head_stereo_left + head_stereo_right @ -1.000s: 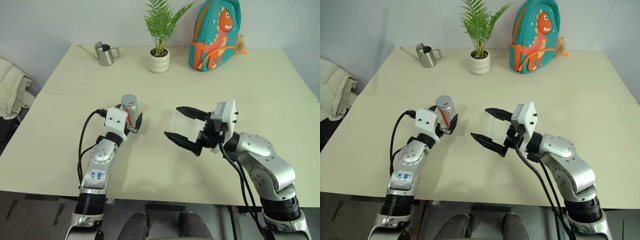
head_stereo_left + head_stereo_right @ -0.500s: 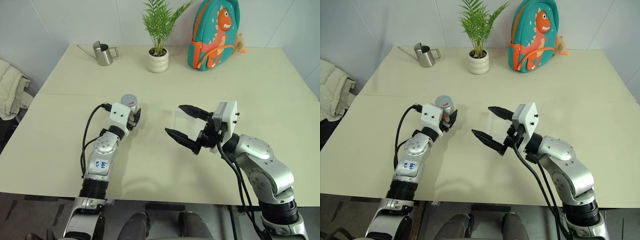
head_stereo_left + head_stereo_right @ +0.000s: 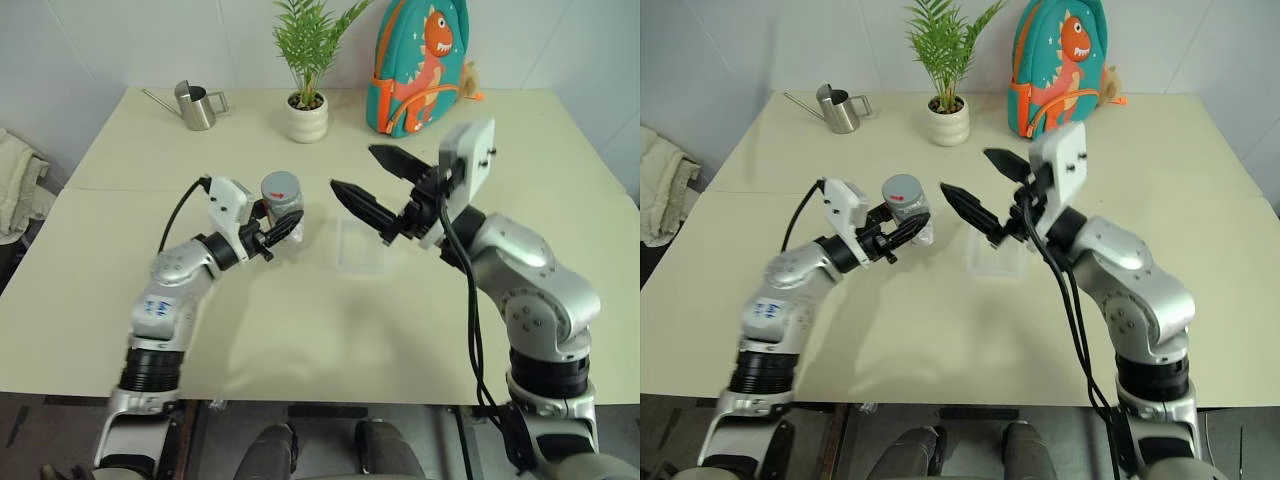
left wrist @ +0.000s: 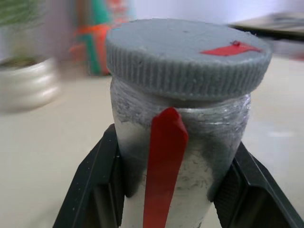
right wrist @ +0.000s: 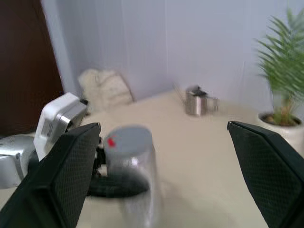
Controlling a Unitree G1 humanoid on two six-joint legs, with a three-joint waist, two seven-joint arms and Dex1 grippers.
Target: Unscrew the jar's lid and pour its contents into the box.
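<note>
my left gripper (image 3: 282, 232) clamps jar (image 4: 180, 161) low on its smooth, probably slippery wall | ribbed lid (image 4: 187, 52) offers better hold | my right gripper (image 3: 375, 180) gapes wide, empty

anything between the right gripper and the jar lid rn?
Nothing. In the right wrist view the open right gripper faces the lid across bare air; the left gripper clamps the jar lower down.

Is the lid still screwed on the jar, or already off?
On. The grey lid sits flush atop the jar, which the left gripper holds upright; the right gripper stands open, not touching it.
</note>
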